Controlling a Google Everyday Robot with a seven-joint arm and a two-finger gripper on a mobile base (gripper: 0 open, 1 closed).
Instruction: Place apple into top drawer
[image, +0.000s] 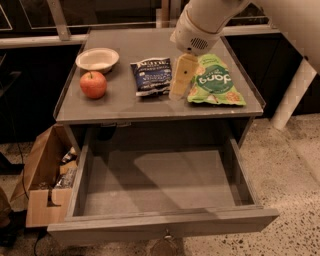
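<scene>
Gripper: I see it (178, 90) hanging low over the cabinet top (125, 102), between the dark blue snack bag (151, 76) and the green snack bag (216, 81), pointing down.
Gripper state: I cannot tell whether it is apart or together; I see nothing held in it.
Arm: the white arm (210, 20) comes in from the upper right, above the green snack bag.
Apple: I find it (93, 84) upright on the left side of the cabinet top, just in front of the white bowl (97, 59), well apart from the gripper.
Top drawer: it (165, 220) is pulled fully out below the cabinet top, and I see only its flat grey bottom inside.
Box: a brown cardboard box (42, 165) sits on the floor (295, 165) just left of the drawer, with small items inside that I cannot make out.
</scene>
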